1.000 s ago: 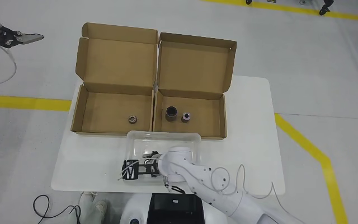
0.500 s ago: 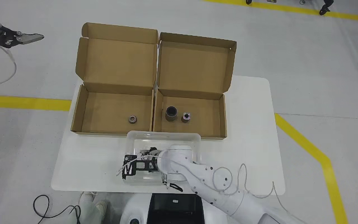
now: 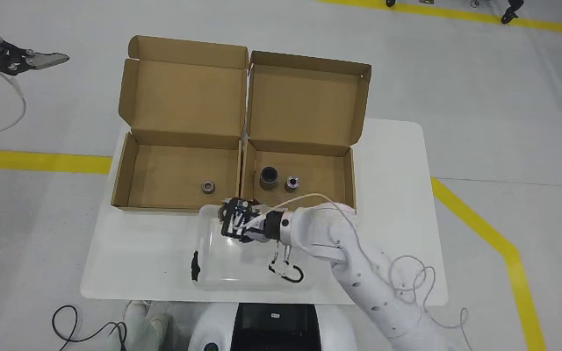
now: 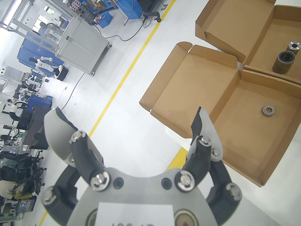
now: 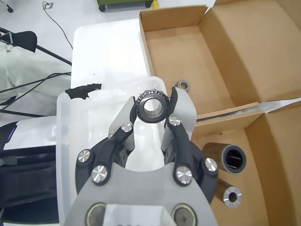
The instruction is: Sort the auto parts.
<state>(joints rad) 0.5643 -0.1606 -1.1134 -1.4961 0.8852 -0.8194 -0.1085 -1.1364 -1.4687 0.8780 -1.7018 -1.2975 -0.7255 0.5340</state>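
A bearing (image 5: 152, 109) is clamped between the right gripper's (image 5: 152, 101) jaws over the tray's (image 5: 63, 118) edge, beside the boxes (image 5: 188, 55). The left gripper (image 4: 128, 118) is spread wide, empty.

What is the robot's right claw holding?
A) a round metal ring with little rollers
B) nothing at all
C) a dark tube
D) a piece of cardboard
A: in the right wrist view the right gripper is closed on the roller ring, pinched between its two fingers above the clear bin, while the dark tube lies in the cardboard box.
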